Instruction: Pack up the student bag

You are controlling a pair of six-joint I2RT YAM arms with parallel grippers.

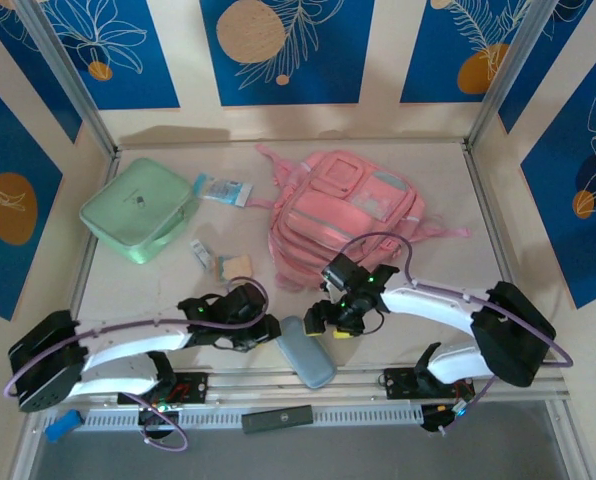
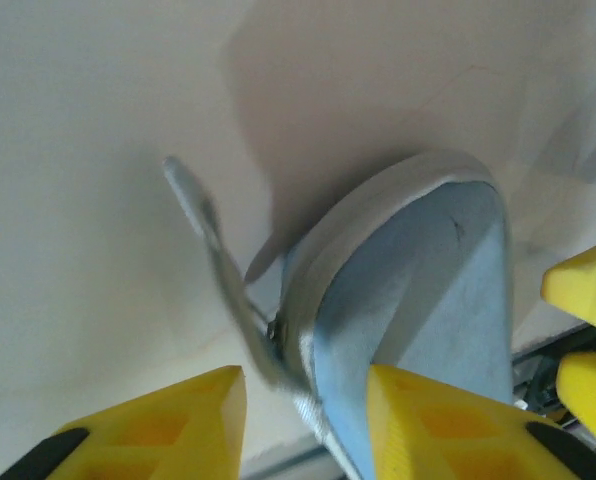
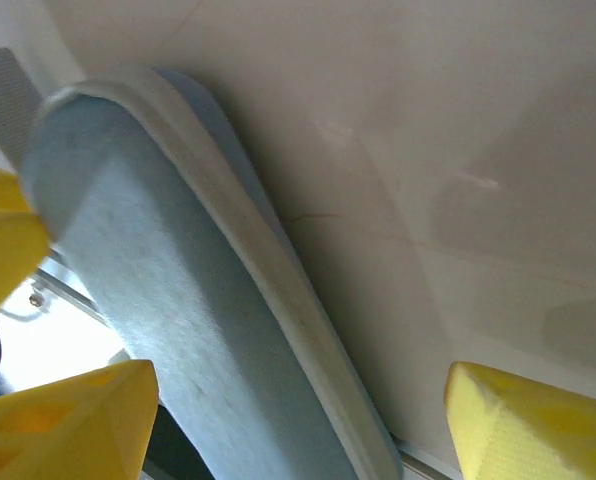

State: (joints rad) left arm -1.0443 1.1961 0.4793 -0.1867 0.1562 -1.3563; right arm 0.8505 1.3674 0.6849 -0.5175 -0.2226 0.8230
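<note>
Pink student bag [image 1: 343, 215], one; mint case [image 1: 138, 208], one.

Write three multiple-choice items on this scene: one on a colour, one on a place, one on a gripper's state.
1. The student bag is: A mint green; B pink; C black.
2. The blue-grey pouch lies: A on the student bag; B by the table's near edge, between the left gripper and the right gripper; C against the far wall.
3. The right gripper's jaws stand: A clamped on a strap; B shut on nothing; C wide apart.

Key:
1 B, its fabric is pink in the top view.
2 B, the top view shows it there, with a gripper on each side of its far end.
3 C, the right wrist view shows its yellow fingers far apart, with a gap beside the pouch.
</note>
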